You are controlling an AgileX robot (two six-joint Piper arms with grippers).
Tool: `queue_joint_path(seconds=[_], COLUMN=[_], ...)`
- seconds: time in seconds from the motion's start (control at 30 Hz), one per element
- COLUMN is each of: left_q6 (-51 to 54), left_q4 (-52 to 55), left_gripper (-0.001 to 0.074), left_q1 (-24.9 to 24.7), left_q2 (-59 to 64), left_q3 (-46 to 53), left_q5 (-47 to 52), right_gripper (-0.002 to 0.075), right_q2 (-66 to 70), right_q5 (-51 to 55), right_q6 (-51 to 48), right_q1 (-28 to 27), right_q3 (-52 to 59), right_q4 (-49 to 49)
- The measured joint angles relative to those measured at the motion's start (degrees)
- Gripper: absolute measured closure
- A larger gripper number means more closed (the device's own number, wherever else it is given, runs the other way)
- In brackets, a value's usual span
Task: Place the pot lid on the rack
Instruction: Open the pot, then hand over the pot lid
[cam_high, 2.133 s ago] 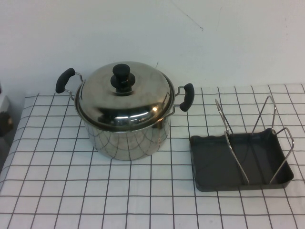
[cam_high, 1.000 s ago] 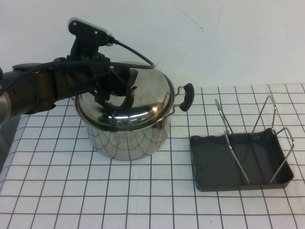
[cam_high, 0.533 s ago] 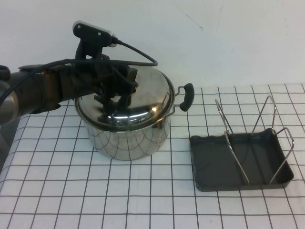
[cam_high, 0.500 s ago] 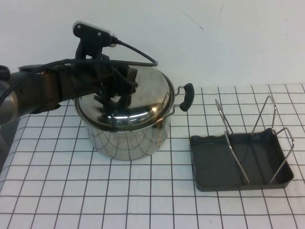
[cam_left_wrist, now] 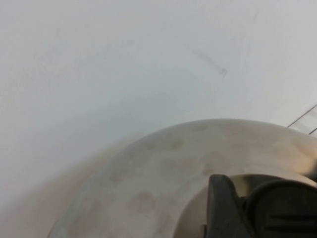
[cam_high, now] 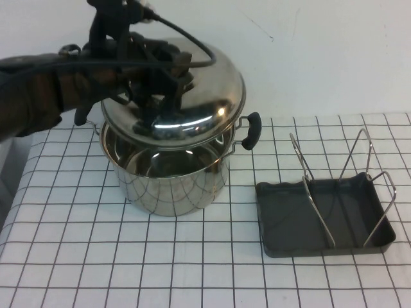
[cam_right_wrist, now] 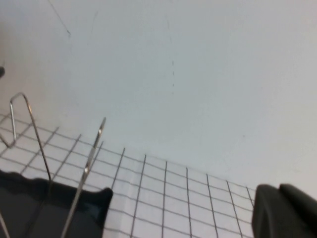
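The shiny steel pot lid (cam_high: 199, 106) hangs tilted just above the open steel pot (cam_high: 170, 183), clear of its rim. My left gripper (cam_high: 160, 86) is shut on the lid's black knob, which it hides in the high view. In the left wrist view the lid (cam_left_wrist: 148, 178) and its knob (cam_left_wrist: 285, 208) show beside one finger (cam_left_wrist: 220, 203). The rack's wire loops (cam_high: 319, 208) stand in the dark grey tray (cam_high: 286, 224) to the right of the pot, empty. My right gripper is outside the high view; a dark part of it (cam_right_wrist: 285, 213) shows in the right wrist view, near the rack (cam_right_wrist: 34, 134).
The pot has two black handles; the right one (cam_high: 252, 130) points toward the rack. The checked cloth (cam_high: 192, 269) covers the table, with a white wall behind. The left arm (cam_high: 45, 90) reaches in from the left, and its cable arches over the lid.
My left gripper came in from the left, closed on the knob and has now lifted the lid up off the pot, tilting it. The pot and the rack have not moved.
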Motion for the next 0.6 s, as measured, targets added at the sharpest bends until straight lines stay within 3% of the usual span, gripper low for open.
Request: queue_joint_path(seconds=[0.17,0.37,0.47,0.6], left_q6=[-6.31,-15.96,-20.13,-21.24], left_q4=[0.46,1.75,1.87,2.12], left_gripper=[0.0412,0.0412,0.0412,0.0412], left_q1=[0.00,-0.92,-3.85,-10.82], left_q2=[-6.84,-10.78,-11.01,-11.01], left_q3=[-0.09,-3.12,-4.98,-5.85], left_q5=[11.71,26.11,27.48,26.76], right_gripper=[0.0729,0.0729,0.0729,0.0713], right_q2=[0.00,0.00,0.00,0.36], right_q5=[1.07,8.37,13.96,16.30], right_q6=[-0.10,-0.32,-2.78,-5.86], right_q1=[0.00,0.00,0.00,0.00], right_q3=[-5.60,-11.07,-11.07,-11.07], right_q4=[10.90,42.80,56.10,66.58])
